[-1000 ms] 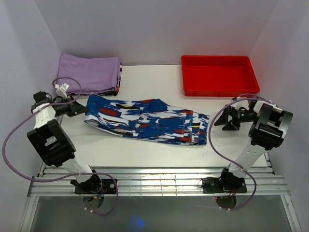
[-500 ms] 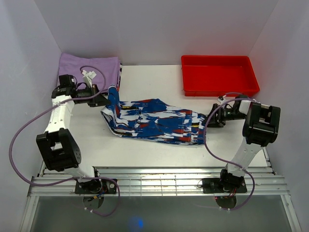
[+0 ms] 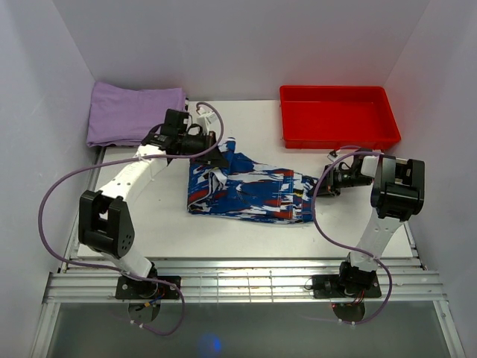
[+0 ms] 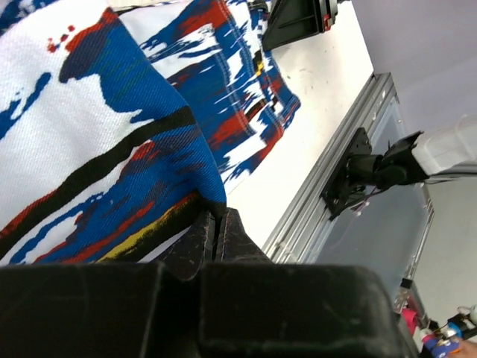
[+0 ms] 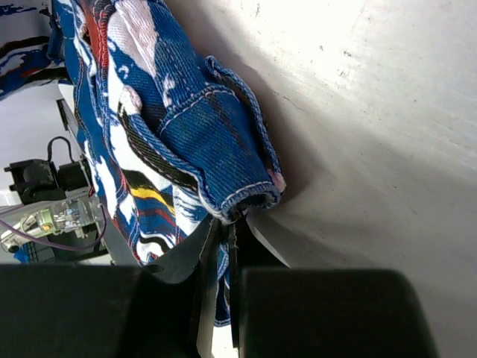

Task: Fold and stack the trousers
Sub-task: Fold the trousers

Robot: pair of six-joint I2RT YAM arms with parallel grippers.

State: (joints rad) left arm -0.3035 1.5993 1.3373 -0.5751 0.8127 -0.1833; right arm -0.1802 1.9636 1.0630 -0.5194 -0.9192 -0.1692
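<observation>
Compared with one second earlier, shows the left gripper (image 3: 216, 155) swept from the table's left edge to mid-table, drawing the leg end of the long soft trousers in royal-blue, white, red and black brush-stroke print (image 3: 250, 190) up and over toward the waist. Shows the right gripper (image 3: 326, 183) moved in from beside the garment to its right-hand end and closed there.

Places the trousers at the middle of the white table top (image 3: 223, 235), long axis running left to right, left part raised and partly doubled, right part lying flat. Locates the lifted end directly at the left gripper and the opposite end at the right gripper, each arm nearest its own end. Sets the fold direction, by judgement, along that axis from left toward right.

Confirms in the left wrist view fingers (image 4: 197, 235) pressed together on a printed blue-and-yellow edge of the cloth. Confirms in the right wrist view fingers (image 5: 186, 250) pinched on a stitched blue hem resting on the table.

Leaves the plain lilac-purple folded cloth (image 3: 134, 112) at far left and the shallow red plastic tray (image 3: 339, 115) at far right, neither touched by a gripper.
</observation>
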